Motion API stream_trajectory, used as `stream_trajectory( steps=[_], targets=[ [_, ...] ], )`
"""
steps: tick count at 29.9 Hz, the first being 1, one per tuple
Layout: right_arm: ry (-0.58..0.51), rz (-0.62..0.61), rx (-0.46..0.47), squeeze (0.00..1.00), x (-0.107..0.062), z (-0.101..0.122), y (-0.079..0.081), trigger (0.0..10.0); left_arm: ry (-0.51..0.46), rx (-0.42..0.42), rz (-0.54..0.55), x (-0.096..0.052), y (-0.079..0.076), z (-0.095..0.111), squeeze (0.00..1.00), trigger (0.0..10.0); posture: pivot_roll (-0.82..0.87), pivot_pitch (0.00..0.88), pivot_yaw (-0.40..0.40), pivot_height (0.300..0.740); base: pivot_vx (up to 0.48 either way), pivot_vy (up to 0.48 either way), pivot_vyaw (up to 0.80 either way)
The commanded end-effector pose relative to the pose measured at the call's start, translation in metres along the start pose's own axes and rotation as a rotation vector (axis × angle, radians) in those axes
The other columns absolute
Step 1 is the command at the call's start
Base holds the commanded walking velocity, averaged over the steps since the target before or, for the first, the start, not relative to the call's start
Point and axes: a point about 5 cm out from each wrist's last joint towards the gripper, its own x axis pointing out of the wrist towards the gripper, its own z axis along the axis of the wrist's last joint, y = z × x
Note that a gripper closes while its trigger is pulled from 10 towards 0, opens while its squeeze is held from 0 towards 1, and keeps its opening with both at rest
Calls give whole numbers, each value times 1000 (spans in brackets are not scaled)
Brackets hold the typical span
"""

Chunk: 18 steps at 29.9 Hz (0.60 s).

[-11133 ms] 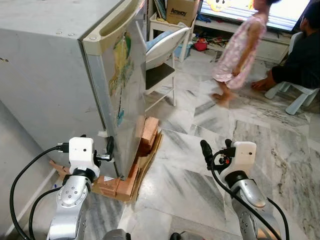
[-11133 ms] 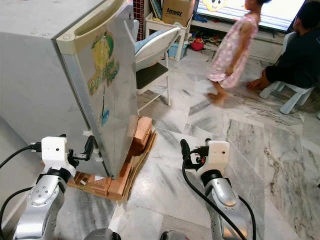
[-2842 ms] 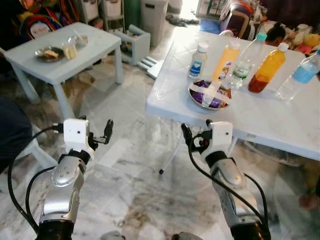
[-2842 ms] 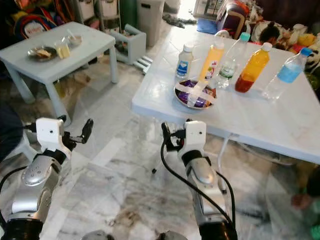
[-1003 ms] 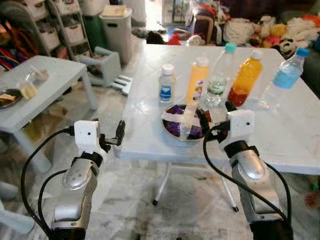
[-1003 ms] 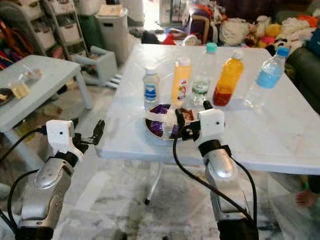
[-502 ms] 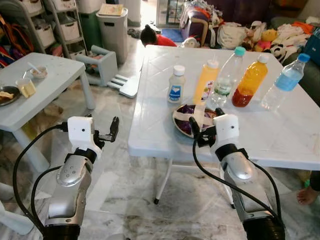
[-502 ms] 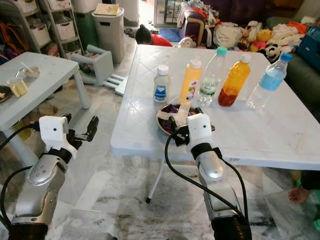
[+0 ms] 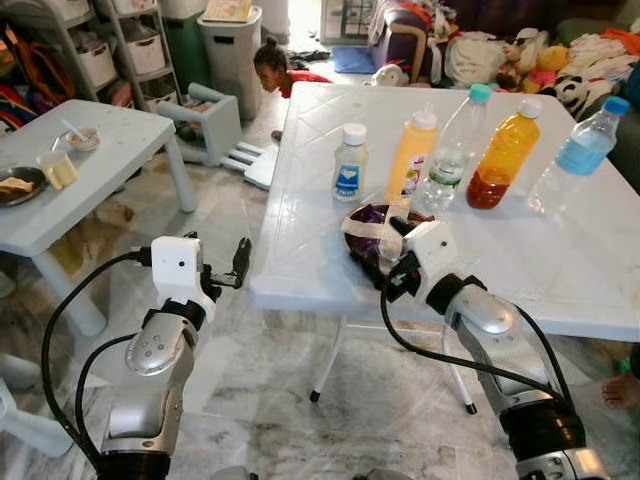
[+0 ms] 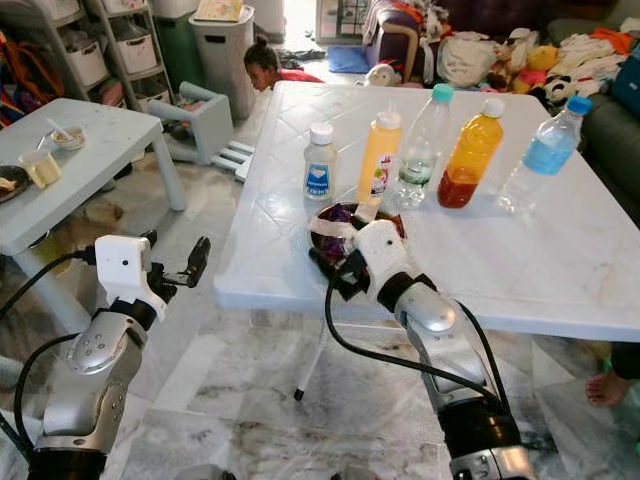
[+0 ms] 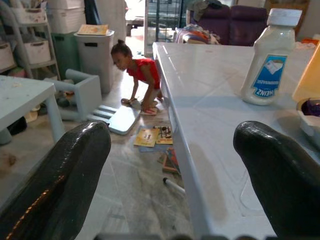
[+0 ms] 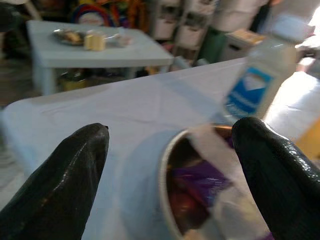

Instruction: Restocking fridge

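I am holding the right gripper [image 9: 393, 268], fingers spread, beside the taped bowl [image 9: 378, 226] on the white table [image 9: 300, 180]. The left gripper [image 9: 240, 265], also spread, is hanging farther off.

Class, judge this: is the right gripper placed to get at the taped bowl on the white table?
Probably yes. The right gripper is open at the taped bowl, near the white table edge, with nothing between them.

White table [image 9: 320, 180], orange bottle [image 9: 503, 154]
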Motion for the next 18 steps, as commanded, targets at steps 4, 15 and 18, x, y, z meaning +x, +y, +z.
stream_trajectory(
  steps=[4, 15, 18],
  targets=[
    [33, 133, 16, 0, -5, -6, 6, 10000, 18, 10, -2, -2, -1, -3, 0, 10000, 6, 33, -29, 740, 0, 0, 0],
    [136, 147, 27, 0, -14, -25, -3, 10000, 48, 16, -48, -3, -6, -6, 0, 10000, -2, 51, -11, 740, 0, 0, 0],
    [158, 196, 51, 0, -16, -29, 0, 8549, 52, 18, -53, -4, -6, -6, 0, 10000, 7, 51, -10, 740, 0, 0, 0]
  ],
)
